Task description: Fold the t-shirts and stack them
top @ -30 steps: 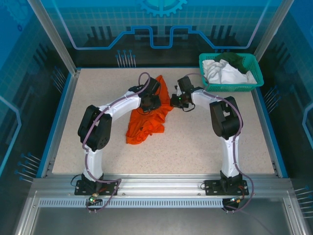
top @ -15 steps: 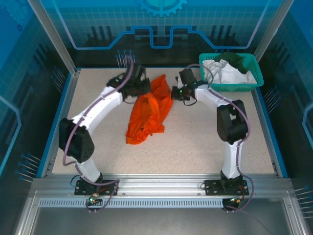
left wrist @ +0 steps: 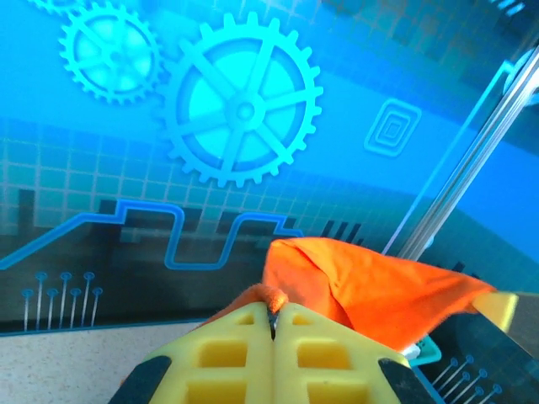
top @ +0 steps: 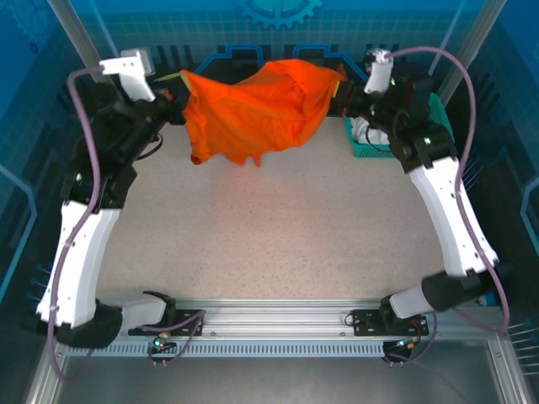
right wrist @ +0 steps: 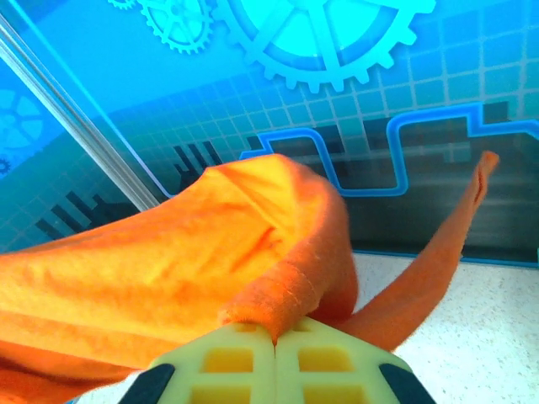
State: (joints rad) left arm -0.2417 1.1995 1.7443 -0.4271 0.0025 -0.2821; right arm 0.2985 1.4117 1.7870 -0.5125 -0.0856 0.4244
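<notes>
The bright orange t-shirt (top: 257, 109) hangs stretched in the air between both arms, high over the back of the table. My left gripper (top: 178, 88) is shut on its left edge; in the left wrist view the cloth (left wrist: 370, 286) is pinched between the yellow fingertips (left wrist: 244, 324) of that gripper (left wrist: 274, 324). My right gripper (top: 341, 93) is shut on the right edge, and the orange hem (right wrist: 278, 299) is bunched at its closed pads (right wrist: 324, 337). White and dark t-shirts (top: 366, 130) lie in the basket, mostly hidden by the right arm.
The teal mesh basket (top: 370, 150) stands at the back right corner, partly behind the right arm. The speckled tabletop (top: 278, 236) lies below the raised shirt. Blue side walls (top: 25, 210) and metal posts enclose the table.
Both arms have swung up and apart, lifting the orange t-shirt off the table and spreading it in the air. Before, it lay crumpled at the table's middle with the grippers low beside it.
</notes>
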